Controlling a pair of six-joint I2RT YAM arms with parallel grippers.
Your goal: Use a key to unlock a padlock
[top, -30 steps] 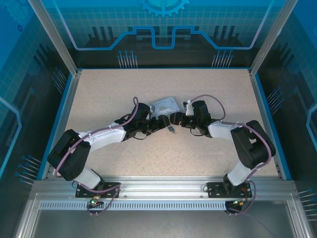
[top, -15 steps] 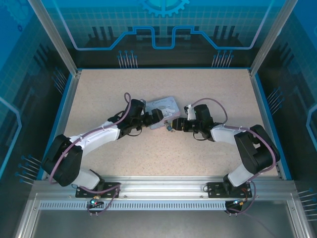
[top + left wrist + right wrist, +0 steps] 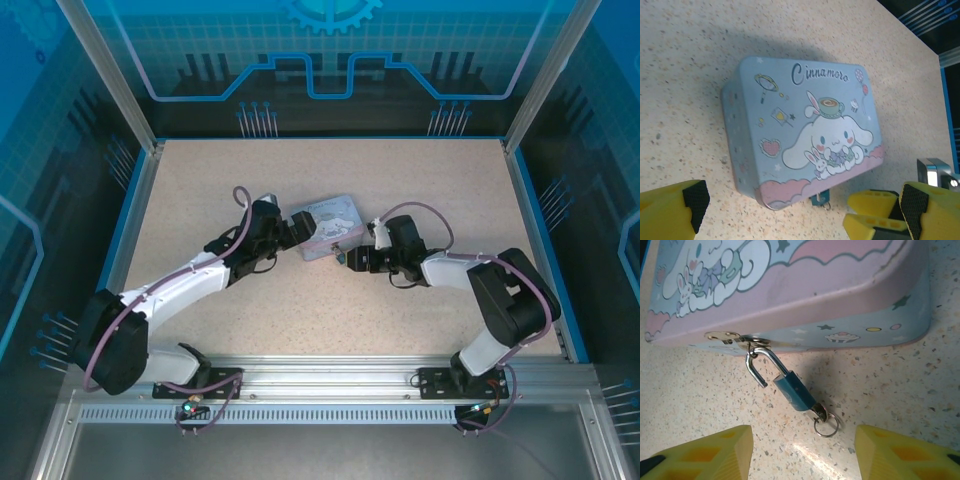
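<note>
The padlock [image 3: 794, 392] is small with a blue body. Its silver shackle [image 3: 760, 365] is swung open and still hooked through the hasp [image 3: 752, 345] of the pale blue cartoon tin [image 3: 790, 285]. The key [image 3: 819, 412] is stuck in the padlock's bottom, and its ring [image 3: 826, 426] lies on the table. My right gripper [image 3: 802, 455] is open just in front of the padlock, touching nothing. My left gripper [image 3: 805, 212] is open wide, short of the tin's [image 3: 805, 135] near corner, with the padlock [image 3: 820, 200] hanging at the tin's front edge.
The tin [image 3: 325, 222] lies mid-table on the speckled tabletop [image 3: 200, 180], with both grippers [image 3: 298, 235] [image 3: 352, 260] close against it from left and right. My right gripper's yellow fingers [image 3: 872, 215] show in the left wrist view. Blue walls [image 3: 135, 190] ring the table.
My left arm has drawn back to the left, away from the padlock, and its jaws have opened wide. My right gripper has shifted slightly beside the padlock with its jaws a little narrower.
</note>
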